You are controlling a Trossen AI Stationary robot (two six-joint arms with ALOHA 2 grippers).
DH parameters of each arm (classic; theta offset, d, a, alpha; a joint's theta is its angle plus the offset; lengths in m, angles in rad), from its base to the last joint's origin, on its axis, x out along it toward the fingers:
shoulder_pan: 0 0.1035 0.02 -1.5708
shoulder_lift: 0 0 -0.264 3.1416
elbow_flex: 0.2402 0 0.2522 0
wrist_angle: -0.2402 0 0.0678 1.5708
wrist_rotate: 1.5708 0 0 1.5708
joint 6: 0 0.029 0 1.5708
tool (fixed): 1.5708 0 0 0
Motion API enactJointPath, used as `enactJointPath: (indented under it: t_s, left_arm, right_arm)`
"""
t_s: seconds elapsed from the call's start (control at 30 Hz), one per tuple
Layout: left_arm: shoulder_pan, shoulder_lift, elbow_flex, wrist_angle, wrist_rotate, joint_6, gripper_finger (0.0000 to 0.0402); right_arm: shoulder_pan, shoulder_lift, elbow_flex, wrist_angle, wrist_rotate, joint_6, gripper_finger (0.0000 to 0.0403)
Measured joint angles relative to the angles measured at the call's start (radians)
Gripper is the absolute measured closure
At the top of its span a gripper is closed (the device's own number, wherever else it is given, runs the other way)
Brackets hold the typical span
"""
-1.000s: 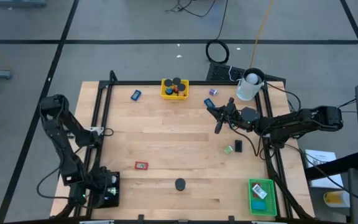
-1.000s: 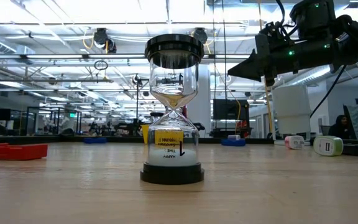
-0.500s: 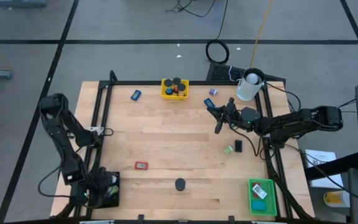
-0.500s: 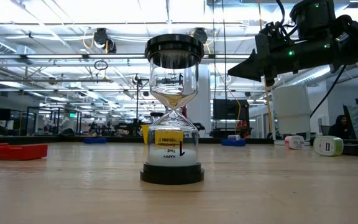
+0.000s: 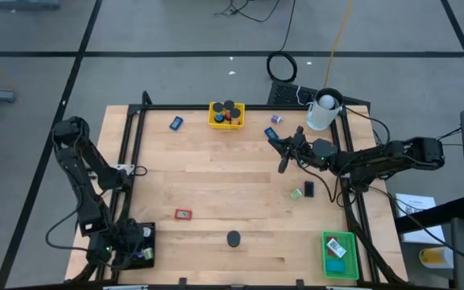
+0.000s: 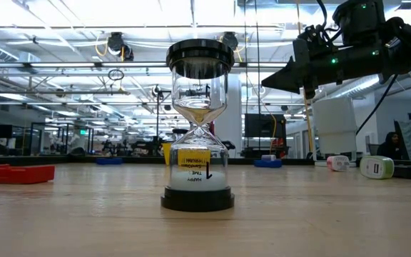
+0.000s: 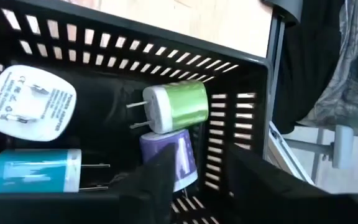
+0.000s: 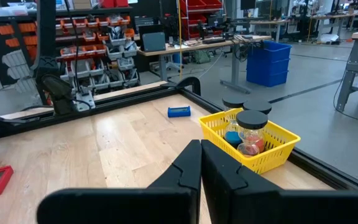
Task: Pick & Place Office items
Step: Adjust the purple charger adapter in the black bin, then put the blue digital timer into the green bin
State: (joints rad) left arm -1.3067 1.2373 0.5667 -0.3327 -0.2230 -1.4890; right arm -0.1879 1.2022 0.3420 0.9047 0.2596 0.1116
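Only the left arm is shifting slightly, its left gripper (image 7: 194, 171) hanging parted and empty over the purple charger (image 7: 169, 158) in the black mesh tray (image 7: 241, 68). Release looks finished; next it needs lifting clear, while the right gripper (image 8: 201, 163) is hovering pinched closed mid-table.

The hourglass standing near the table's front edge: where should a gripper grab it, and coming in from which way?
Judging by its shape, grip the hourglass across its black top cap, coming straight down: it stands upright, the cap is wide and flat, and the glass waist looks too fragile. The right gripper is nearer.
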Motion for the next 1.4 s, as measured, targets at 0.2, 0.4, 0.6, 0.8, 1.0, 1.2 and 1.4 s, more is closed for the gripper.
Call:
enactJointPath:
  t_s: [0.2, 0.4, 0.6, 0.8, 1.0, 1.2, 1.4]
  left_arm:
    - [0.010, 0.018, 0.000, 0.005, -0.014, 0.029, 0.0333]
    - [0.051, 0.080, 0.000, 0.078, 0.045, 0.102, 0.0389]
    - [0.072, 0.101, 0.000, 0.073, 0.121, 0.117, 0.0389]
    - [0.078, 0.035, 0.059, -0.083, 0.047, 0.225, 0.0397]
    - [0.130, -0.044, 0.138, -0.301, -0.168, 0.375, 0.0386]
    - [0.276, -0.117, 0.145, -0.320, -0.362, 0.540, 0.0385]
    - [0.486, -0.120, 0.130, -0.306, -0.637, 0.783, 0.0385]
  right_arm:
    - [0.000, 0.000, 0.000, 0.000, 0.000, 0.000, 0.0402]
    - [0.000, 0.000, 0.000, 0.000, 0.000, 0.000, 0.0402]
    - [0.000, 0.000, 0.000, 0.000, 0.000, 0.000, 0.0402]
    - [0.000, 0.000, 0.000, 0.000, 0.000, 0.000, 0.0402]
    - [0.000, 0.000, 0.000, 0.000, 0.000, 0.000, 0.0402]
    - [0.000, 0.000, 0.000, 0.000, 0.000, -0.008, 0.0402]
    - [0.000, 0.000, 0.000, 0.000, 0.000, -0.019, 0.0401]
